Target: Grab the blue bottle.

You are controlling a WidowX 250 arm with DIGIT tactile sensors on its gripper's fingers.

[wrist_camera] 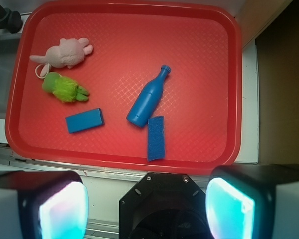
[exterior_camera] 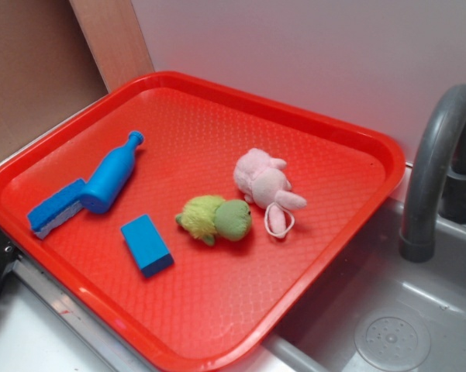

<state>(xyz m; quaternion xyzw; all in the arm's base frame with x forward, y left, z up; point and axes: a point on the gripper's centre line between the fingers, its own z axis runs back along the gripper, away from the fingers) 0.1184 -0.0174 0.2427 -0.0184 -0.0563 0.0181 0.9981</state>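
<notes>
The blue bottle lies on its side on the red tray, its thin neck pointing toward the tray's far edge in the exterior view. Its base touches a blue sponge-like bar. In the wrist view my gripper hangs over the counter just outside the tray's near rim, well short of the bottle. It is open, with the two pads far apart and nothing between them. In the exterior view only a dark part of the arm shows at the left edge.
On the tray also lie a flat blue block, a green plush toy and a pink plush toy. A grey faucet and a sink stand to the right. A wall rises behind.
</notes>
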